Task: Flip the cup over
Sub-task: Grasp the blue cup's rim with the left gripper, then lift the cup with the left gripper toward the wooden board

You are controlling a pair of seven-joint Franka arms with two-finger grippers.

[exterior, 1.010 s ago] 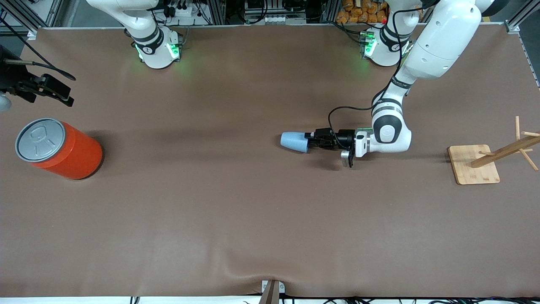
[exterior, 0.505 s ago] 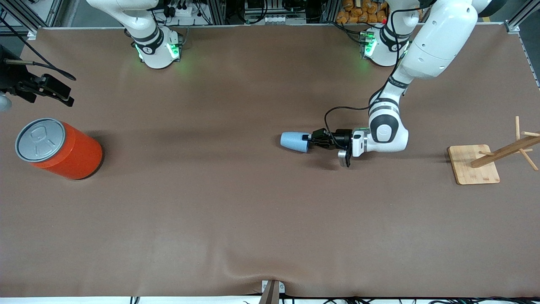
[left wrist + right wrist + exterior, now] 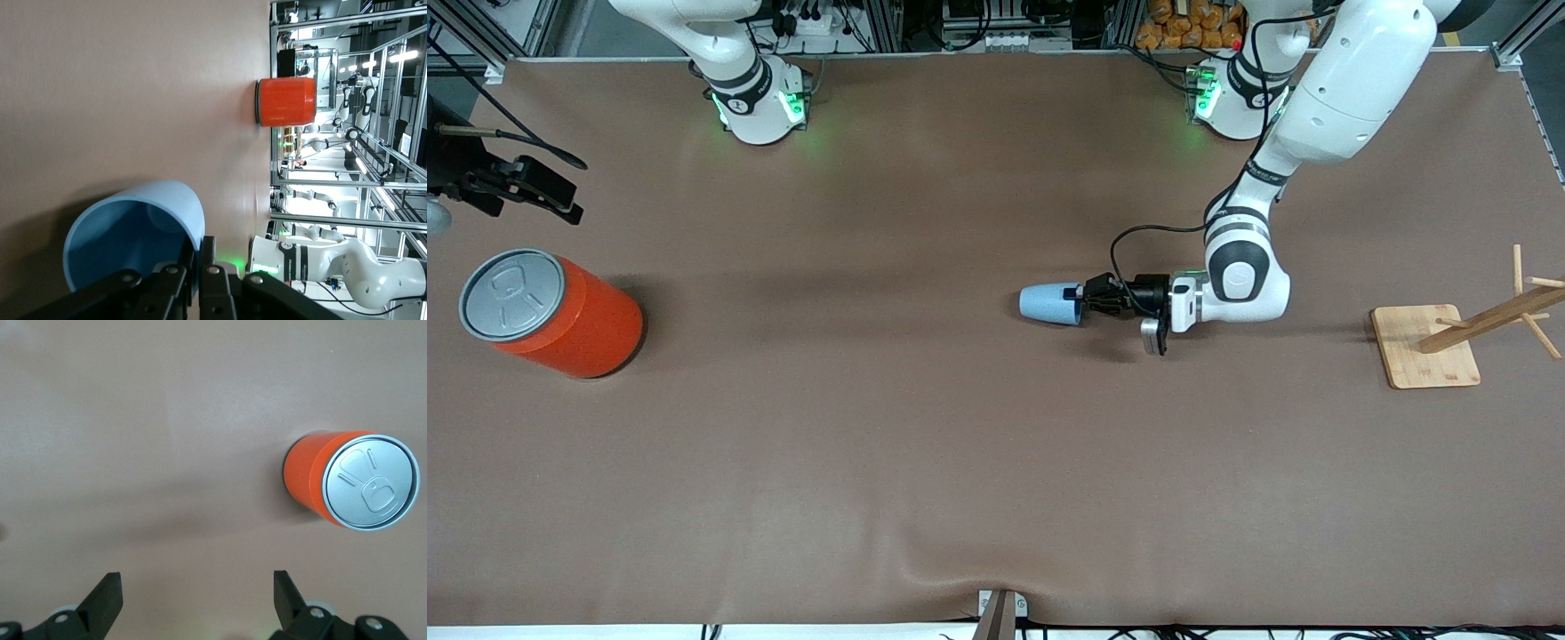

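Lifted slightly, left claw (image 3: 1082, 300) pinches cup (image 3: 1048, 303) rim; right waits.

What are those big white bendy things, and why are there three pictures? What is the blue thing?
The white things are two robot arms bolted to a brown table. One picture looks down on the whole table. The other two come from small cameras on each arm's wrist, so they see what that arm sees.

The blue thing is a little cup, lying on its side near the middle. The left gripper is the arm's hand; its fingers are pinched on the cup's rim, one inside and one outside. The job is to flip the cup.

The right gripper waits, open, up above an orange can with a grey lid, at the right arm's end of the table. At the left arm's end stands a wooden rack.
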